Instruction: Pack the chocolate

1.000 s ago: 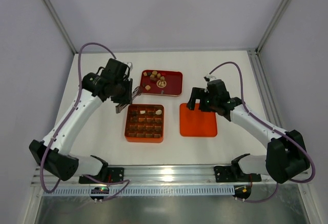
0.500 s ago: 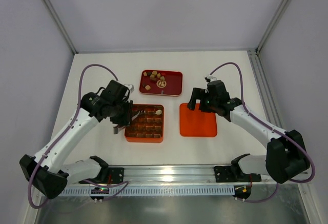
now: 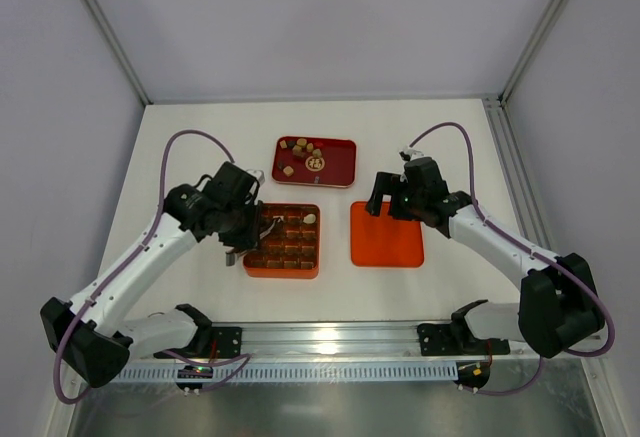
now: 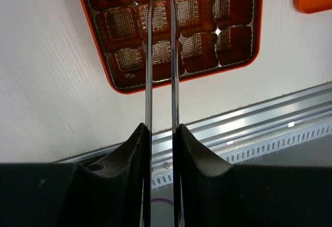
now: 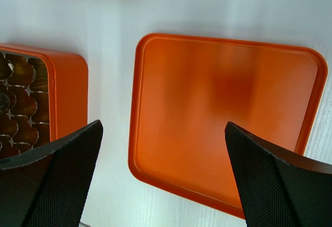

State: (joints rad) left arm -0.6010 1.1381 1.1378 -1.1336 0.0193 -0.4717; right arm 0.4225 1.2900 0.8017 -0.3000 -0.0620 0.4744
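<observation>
The chocolates (image 3: 303,149) are small brown and cream pieces lying in a dark red tray (image 3: 340,172). One cream piece (image 3: 310,219) sits in a far-right cell of the orange grid box (image 3: 282,269). My left gripper (image 3: 264,224) hovers over the box's left side. In the left wrist view its long thin blades (image 4: 149,55) stand close together over the box (image 4: 91,19), and their tips are cut off at the top edge. A small pale piece shows at the tips in the top view. My right gripper (image 5: 163,128) is open and empty above the far-left part of the flat orange lid (image 5: 223,112).
The lid (image 3: 386,234) lies right of the box, with a narrow strip of white table between them. The red tray lies behind both. A metal rail (image 3: 320,337) runs along the near table edge. Grey walls enclose the table.
My left gripper has moved from beside the red tray toward me, over the left side of the grid box. The right arm has not moved.
</observation>
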